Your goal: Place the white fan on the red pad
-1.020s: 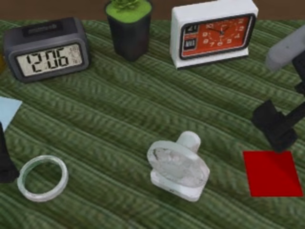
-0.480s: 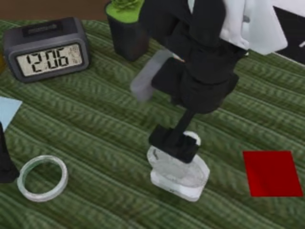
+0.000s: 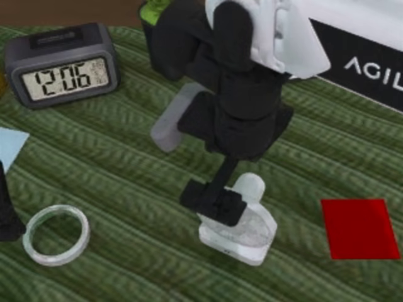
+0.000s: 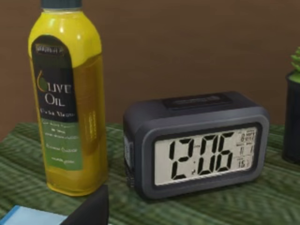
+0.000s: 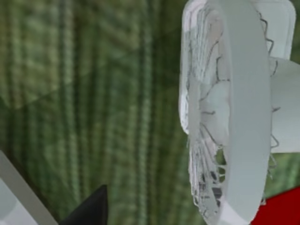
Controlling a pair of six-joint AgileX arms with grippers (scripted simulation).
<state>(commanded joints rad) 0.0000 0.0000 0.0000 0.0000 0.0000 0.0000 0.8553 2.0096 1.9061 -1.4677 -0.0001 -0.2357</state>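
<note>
The white fan (image 3: 244, 228) stands on the green cloth just right of centre, with its knob (image 3: 250, 187) toward the back. My right arm reaches in from the back right. Its gripper (image 3: 214, 201) hangs open over the fan's left side and holds nothing. In the right wrist view the fan's grille (image 5: 220, 117) is seen close and edge-on, one dark finger (image 5: 91, 211) stands apart from it, and a corner of the red pad (image 5: 281, 211) shows. The red pad (image 3: 359, 228) lies flat to the right of the fan. My left gripper (image 3: 6, 217) stays parked at the left edge, open.
A clear glass ring (image 3: 56, 234) lies at the front left. A dark digital clock (image 3: 60, 66) stands at the back left, with an olive oil bottle (image 4: 70, 98) beside it. A potted plant (image 3: 150, 12) is mostly hidden by my right arm. A pale blue corner (image 3: 11, 143) shows at the left.
My right arm swung in from the right edge to above the fan, then shifted its gripper a little left over the fan. The fan, the pad and the left arm have not moved.
</note>
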